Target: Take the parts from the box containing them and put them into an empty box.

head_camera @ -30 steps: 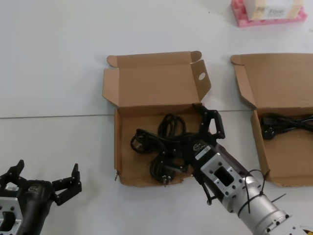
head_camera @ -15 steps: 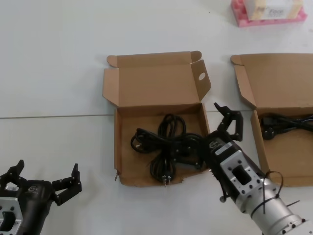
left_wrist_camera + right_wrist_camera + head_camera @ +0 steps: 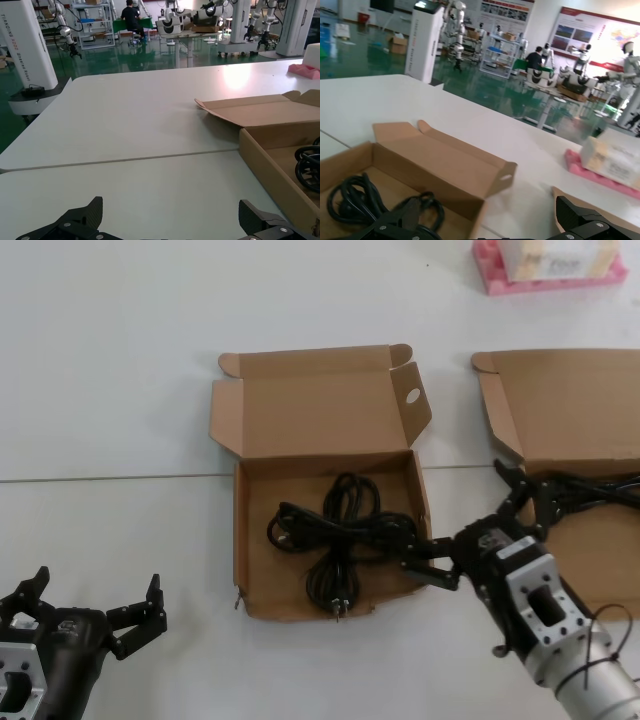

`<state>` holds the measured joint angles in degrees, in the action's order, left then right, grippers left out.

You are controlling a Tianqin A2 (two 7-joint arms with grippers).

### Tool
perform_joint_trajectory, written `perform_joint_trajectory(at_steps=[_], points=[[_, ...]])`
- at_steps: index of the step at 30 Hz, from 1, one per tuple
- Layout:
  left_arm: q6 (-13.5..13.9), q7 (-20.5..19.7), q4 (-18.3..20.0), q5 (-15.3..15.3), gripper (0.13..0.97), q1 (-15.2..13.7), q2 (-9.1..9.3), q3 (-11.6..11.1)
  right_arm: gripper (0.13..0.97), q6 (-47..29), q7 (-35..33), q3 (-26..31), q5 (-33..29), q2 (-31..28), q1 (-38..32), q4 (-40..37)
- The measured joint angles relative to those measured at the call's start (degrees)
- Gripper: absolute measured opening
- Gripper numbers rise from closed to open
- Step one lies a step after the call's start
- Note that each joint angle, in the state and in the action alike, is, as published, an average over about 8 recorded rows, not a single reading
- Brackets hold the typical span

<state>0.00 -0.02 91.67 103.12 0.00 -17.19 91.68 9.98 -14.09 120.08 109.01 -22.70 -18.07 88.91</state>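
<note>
Head view: the right gripper [image 3: 478, 528] hangs between the two cardboard boxes, fingers spread wide and holding nothing. A black cable bundle [image 3: 335, 545] lies in the box with the holed flap [image 3: 255, 418] mid-bench; another cable [image 3: 585, 490] lies in the box at the right edge [image 3: 560, 405]. The left gripper [image 3: 95, 612] waits, fingers wide, at the near left corner.

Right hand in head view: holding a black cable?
No. The right hand is open between the two brown cardboard boxes, and the black coiled cables lie loose in the holed-flap box.
</note>
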Motion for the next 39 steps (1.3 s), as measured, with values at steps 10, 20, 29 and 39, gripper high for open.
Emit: perform_joint_trajectory(at_steps=[10,20,29,39], points=[[0.0,0.0,0.0,0.0,0.966,0.0,0.0,0.0,0.966,-3.1,0.0,-8.8,-1.8,1.7,5.6,0.9],[0.0,0.0,0.0,0.0,0.966,0.0,0.0,0.0,0.966,-6.2,0.0,-17.6,-3.6,3.4,11.2,1.7],[0.0,0.0,0.0,0.0,0.966,0.0,0.0,0.0,0.966,-8.7,0.0,-24.9,-5.1,4.8,15.8,2.4],[0.0,0.0,0.0,0.0,0.966,0.0,0.0,0.0,0.966,-9.2,0.0,-26.2,-5.4,5.1,16.7,2.6]])
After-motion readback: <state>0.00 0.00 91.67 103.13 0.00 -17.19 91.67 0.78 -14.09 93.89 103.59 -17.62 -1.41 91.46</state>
